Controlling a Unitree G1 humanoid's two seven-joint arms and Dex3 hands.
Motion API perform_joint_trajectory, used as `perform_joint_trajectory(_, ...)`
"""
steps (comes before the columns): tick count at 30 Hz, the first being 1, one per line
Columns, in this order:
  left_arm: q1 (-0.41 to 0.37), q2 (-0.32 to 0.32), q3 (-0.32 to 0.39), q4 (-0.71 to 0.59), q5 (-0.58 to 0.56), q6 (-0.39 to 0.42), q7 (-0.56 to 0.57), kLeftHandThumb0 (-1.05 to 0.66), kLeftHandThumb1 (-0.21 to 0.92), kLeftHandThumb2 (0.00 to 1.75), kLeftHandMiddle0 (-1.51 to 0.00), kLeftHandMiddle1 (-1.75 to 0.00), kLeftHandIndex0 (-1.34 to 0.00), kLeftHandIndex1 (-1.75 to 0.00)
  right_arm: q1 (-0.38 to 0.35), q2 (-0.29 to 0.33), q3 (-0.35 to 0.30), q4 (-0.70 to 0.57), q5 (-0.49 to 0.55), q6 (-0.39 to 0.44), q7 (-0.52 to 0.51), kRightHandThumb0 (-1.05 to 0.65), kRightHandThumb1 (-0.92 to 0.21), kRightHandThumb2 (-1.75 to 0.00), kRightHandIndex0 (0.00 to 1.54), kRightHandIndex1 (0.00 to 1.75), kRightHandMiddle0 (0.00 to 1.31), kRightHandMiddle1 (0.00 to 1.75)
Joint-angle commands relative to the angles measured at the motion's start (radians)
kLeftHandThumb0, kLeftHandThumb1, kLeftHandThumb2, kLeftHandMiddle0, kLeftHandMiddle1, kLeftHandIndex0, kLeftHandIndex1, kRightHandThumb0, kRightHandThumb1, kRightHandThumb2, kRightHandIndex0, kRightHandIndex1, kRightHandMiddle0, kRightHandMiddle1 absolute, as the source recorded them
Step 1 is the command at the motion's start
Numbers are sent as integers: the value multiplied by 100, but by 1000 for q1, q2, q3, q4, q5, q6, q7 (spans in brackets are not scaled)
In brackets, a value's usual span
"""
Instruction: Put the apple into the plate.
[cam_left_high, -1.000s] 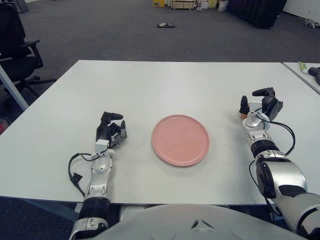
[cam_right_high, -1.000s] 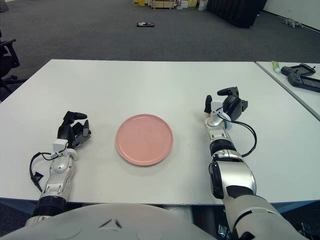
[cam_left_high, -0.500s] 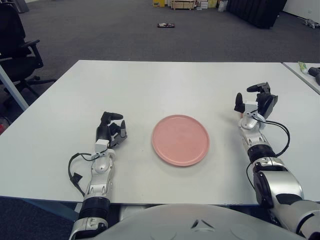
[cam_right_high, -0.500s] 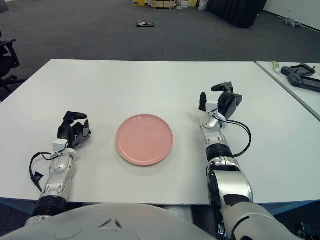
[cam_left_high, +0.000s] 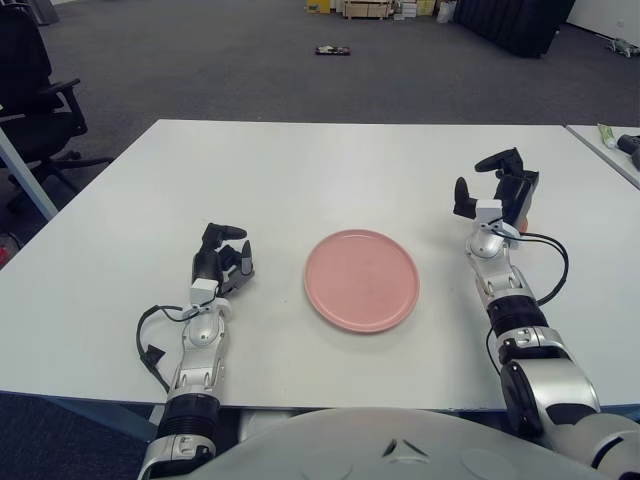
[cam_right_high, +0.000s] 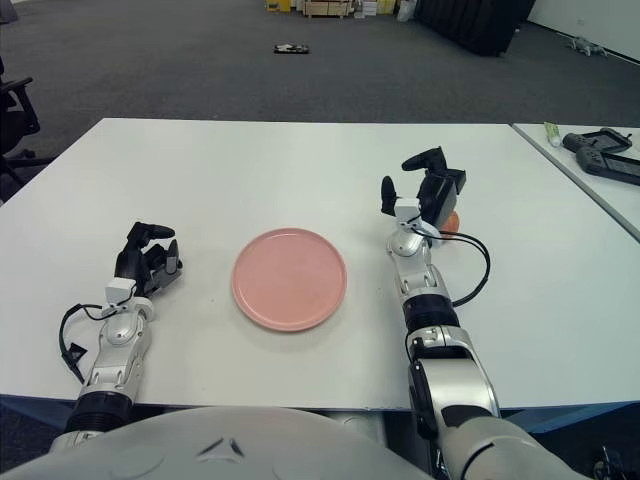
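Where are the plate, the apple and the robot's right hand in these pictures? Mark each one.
plate (cam_left_high: 361, 279), left eye view, on the middle of its pink face.
apple (cam_right_high: 451, 222), right eye view, on the orange sliver showing behind the hand.
right hand (cam_left_high: 490, 190), left eye view, between its open fingertips.

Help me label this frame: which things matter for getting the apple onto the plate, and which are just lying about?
Job:
- apple, mostly hidden behind the right hand
- pink plate
- right hand, open, beside the apple
- left hand, left of the plate

Lying about:
- black device on the side table
- office chair
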Motion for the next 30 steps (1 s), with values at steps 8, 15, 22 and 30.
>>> perform_joint_trajectory(8,10,10,5,30,6,22,2,-39,63,93,-80,-175,-37,-175,-3,-34,-29,29,7,138,83,-19,-40,-115,37,152,24,141)
perform_joint_trajectory(15,15,5,6,17,5,35,6,-39,63,93,-80,-175,-38,-175,-18,-4,-74,18,41,343,107,-60,-50,-87,2,58,2,44)
perform_joint_trajectory(22,17,5,6,13,2,39,1,-39,63,93,-79,-175,-38,-175,-21,-13,-99,102,47,441,109,-89,-64,-52,0,5,0,4)
perform_joint_trajectory(30,20,7,4,10,16,45,11,-39,64,92,-80,-175,-37,-175,-65,-28,-81,244,14,458,67,-100,-69,-34,0,0,0,0)
